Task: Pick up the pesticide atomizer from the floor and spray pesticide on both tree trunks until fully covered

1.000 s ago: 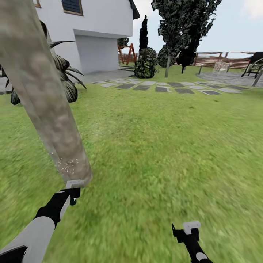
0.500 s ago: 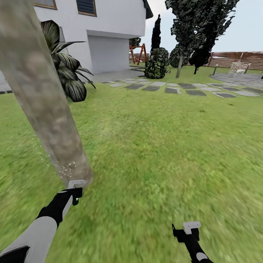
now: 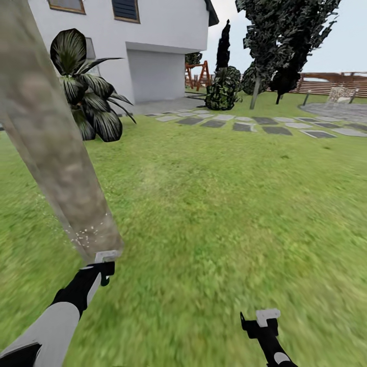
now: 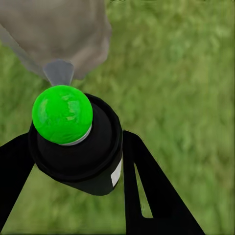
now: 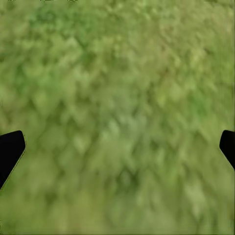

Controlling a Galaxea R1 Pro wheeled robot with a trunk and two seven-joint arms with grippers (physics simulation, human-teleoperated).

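A thick mottled beige-grey tree trunk leans across the left of the head view, with white specks near its base. Right below that base my left gripper is shut on the pesticide atomizer, a small black bottle whose round top shows bright green. Its top points at the trunk base, close in front of it. My right gripper hangs open over the grass at the lower right, with bare lawn between its fingers. A second tree with a slim grey trunk stands far back.
A dark-leaved palm grows just behind the near trunk. A white house stands at the back, with grey stepping stones crossing the lawn, a dark conifer, bushes and a brown slat fence. Open grass stretches ahead and to the right.
The whole head view has shifted, so the camera has moved: the palm now shows fully beside the trunk. Both arms hold the same places in the picture. White specks stay at the trunk base.
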